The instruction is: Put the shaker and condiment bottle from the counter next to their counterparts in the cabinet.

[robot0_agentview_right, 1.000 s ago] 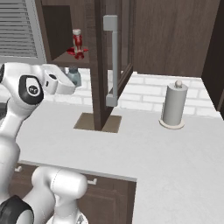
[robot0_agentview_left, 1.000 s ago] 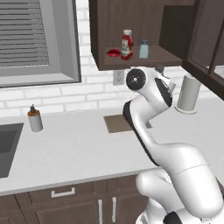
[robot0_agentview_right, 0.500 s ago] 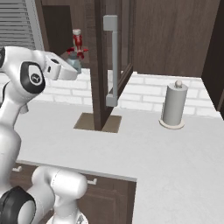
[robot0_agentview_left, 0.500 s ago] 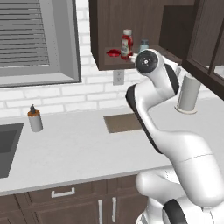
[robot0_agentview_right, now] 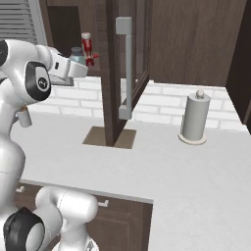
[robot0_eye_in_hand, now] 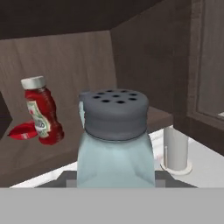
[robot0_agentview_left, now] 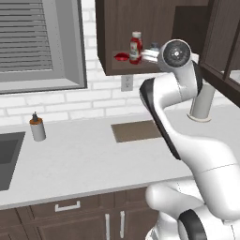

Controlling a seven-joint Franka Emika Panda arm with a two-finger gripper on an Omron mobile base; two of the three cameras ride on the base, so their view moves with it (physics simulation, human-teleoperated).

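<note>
My gripper (robot0_eye_in_hand: 116, 180) is shut on the shaker (robot0_eye_in_hand: 116, 146), a pale blue-green one with a dark grey perforated cap, seen close up in the hand view. In the left base view the hand is raised to the open cabinet (robot0_agentview_left: 117, 28), and the gripper (robot0_agentview_left: 151, 55) is at the shelf's front edge. The red condiment bottle (robot0_agentview_left: 136, 47) with its white cap stands on that shelf beside a low red item (robot0_agentview_left: 121, 56). The condiment bottle (robot0_eye_in_hand: 41, 116) is just left of the held shaker. In the right base view the shaker (robot0_agentview_right: 76, 53) sits at the gripper (robot0_agentview_right: 81, 66).
The cabinet's open door (robot0_agentview_right: 122, 73) hangs right of the hand. A paper towel holder (robot0_agentview_right: 193, 120) stands at the back right of the counter (robot0_agentview_left: 93, 159). On the counter are a brown mat (robot0_agentview_left: 136, 131) and a grey condiment bottle (robot0_agentview_left: 37, 129), with a sink (robot0_agentview_left: 7, 159) at far left.
The arm has swung upward and forward, carrying the shaker from below the cabinet up to the level of its shelf. The bottle and red item have not moved.
</note>
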